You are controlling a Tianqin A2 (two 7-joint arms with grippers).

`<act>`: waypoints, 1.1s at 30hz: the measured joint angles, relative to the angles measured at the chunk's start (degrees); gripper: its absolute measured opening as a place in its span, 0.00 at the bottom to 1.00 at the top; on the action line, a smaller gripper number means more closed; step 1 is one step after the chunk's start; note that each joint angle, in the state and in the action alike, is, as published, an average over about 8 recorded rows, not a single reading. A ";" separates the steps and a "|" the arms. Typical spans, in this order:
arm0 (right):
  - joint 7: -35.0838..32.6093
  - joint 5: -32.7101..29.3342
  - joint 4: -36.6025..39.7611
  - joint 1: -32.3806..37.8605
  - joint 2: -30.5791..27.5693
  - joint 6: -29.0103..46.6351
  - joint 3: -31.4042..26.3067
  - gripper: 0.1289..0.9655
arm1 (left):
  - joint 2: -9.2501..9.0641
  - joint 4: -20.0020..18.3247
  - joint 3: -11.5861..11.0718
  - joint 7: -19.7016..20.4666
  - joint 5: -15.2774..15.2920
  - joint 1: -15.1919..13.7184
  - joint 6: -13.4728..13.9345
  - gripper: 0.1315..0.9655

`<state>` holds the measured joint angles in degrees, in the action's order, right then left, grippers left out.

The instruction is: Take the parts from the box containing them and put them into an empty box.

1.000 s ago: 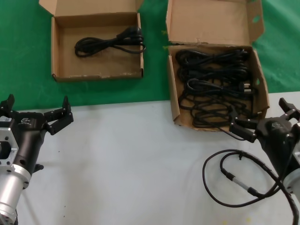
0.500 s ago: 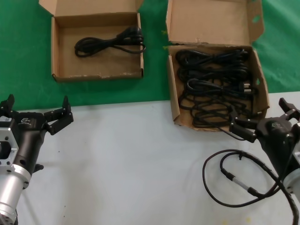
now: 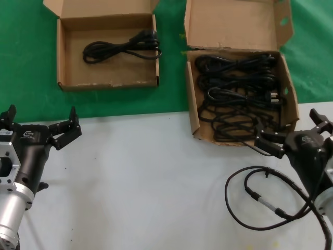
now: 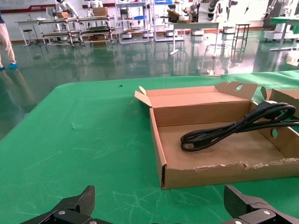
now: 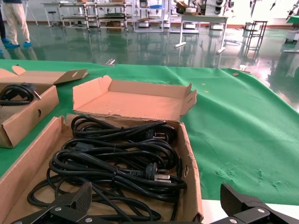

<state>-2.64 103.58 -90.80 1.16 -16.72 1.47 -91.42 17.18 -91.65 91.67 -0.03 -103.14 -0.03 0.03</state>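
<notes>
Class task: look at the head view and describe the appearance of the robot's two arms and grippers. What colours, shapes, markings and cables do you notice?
The left gripper is black with angular pronged fingers, a small white logo, and a silver metal cylindrical wrist. The right gripper is likewise black with a white logo; a thin black cable loops beside its arm.

Robotics lab hall: glossy green floor [image 4: 140, 56], equipment racks [image 4: 74, 28], other robots behind.

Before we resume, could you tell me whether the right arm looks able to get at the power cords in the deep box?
Probably yes: the right pincer is open at the deep box's near wall, and the power cords lie uncovered, the lid flap folded back.
</notes>
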 joint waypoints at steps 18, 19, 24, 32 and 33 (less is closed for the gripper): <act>0.00 0.00 0.00 0.00 0.00 0.00 0.00 1.00 | 0.00 0.00 0.00 0.00 0.00 0.00 0.00 1.00; 0.00 0.00 0.00 0.00 0.00 0.00 0.00 1.00 | 0.00 0.00 0.00 0.00 0.00 0.00 0.00 1.00; 0.00 0.00 0.00 0.00 0.00 0.00 0.00 1.00 | 0.00 0.00 0.00 0.00 0.00 0.00 0.00 1.00; 0.00 0.00 0.00 0.00 0.00 0.00 0.00 1.00 | 0.00 0.00 0.00 0.00 0.00 0.00 0.00 1.00; 0.00 0.00 0.00 0.00 0.00 0.00 0.00 1.00 | 0.00 0.00 0.00 0.00 0.00 0.00 0.00 1.00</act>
<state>-2.64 103.58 -90.80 1.16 -16.72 1.47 -91.42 17.18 -91.65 91.67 -0.03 -103.14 -0.03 0.03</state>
